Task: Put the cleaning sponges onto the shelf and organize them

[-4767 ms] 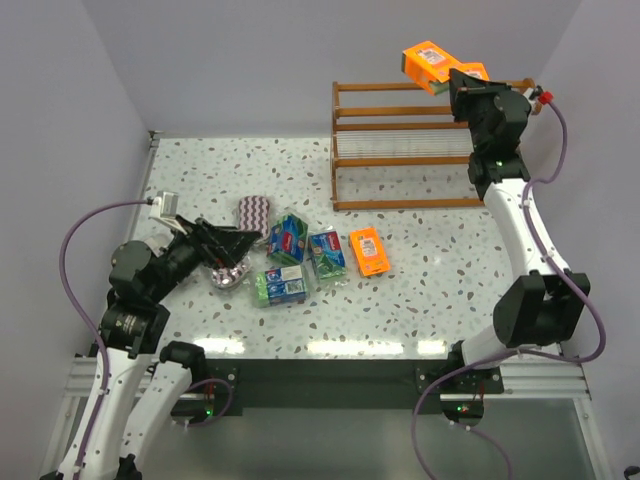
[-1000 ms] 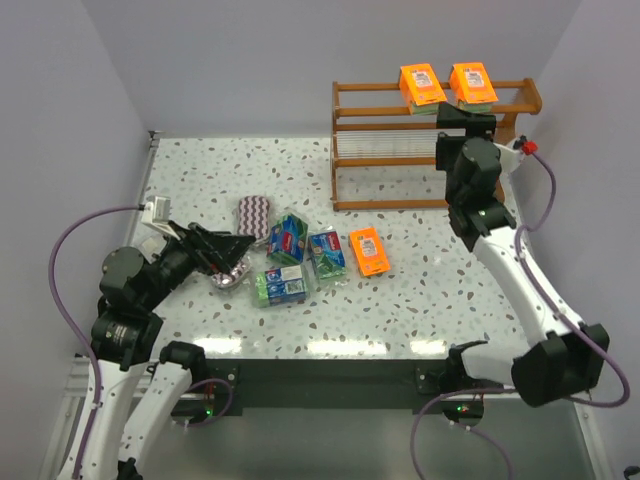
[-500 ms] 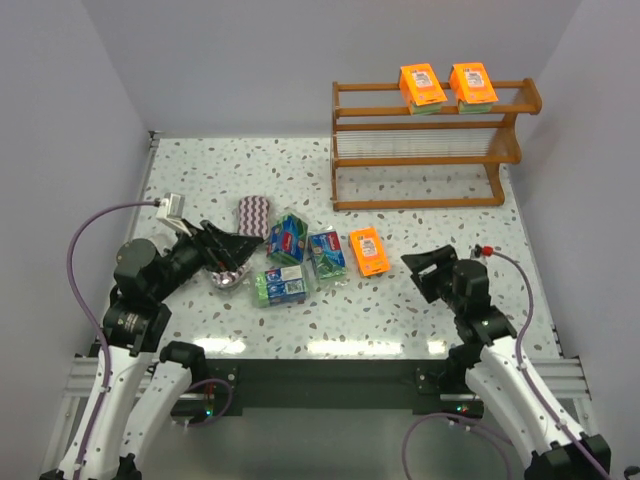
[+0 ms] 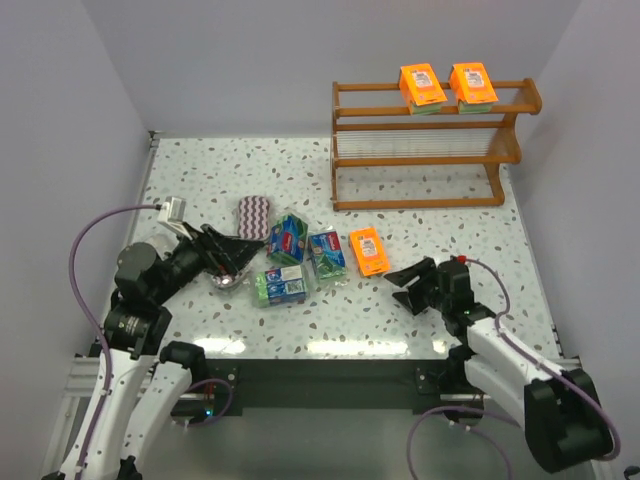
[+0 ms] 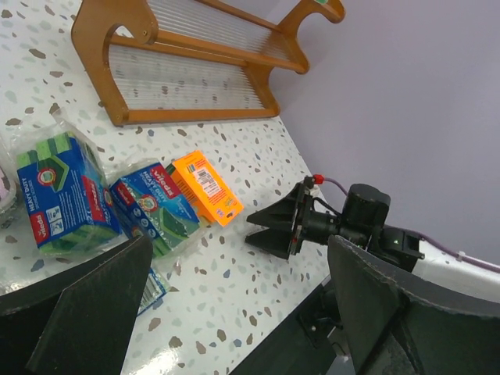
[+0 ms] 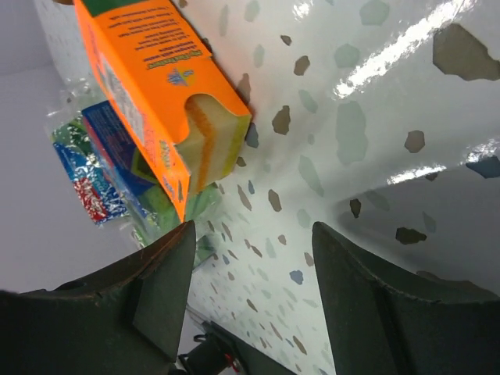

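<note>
Shelf (image 4: 430, 150) seen far beyond both sets of jaws; 2 orange packs (image 4: 422, 88) set on top tier.
Right gripper (image 4: 398, 290): jaws parted, nothing held; 3rd orange pack (image 6: 156, 101) found just ahead on table.
Left gripper (image 4: 246, 251): jaws spread wide, empty; blue-green packs (image 5: 70, 195) seen ahead.

Top view from above, wrist views low, sharing orange pack (image 4: 367, 251)

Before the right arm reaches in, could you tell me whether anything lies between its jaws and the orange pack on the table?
Nothing visible does: only bare table lies between the right gripper and the orange pack, its open jaws facing it.
</note>
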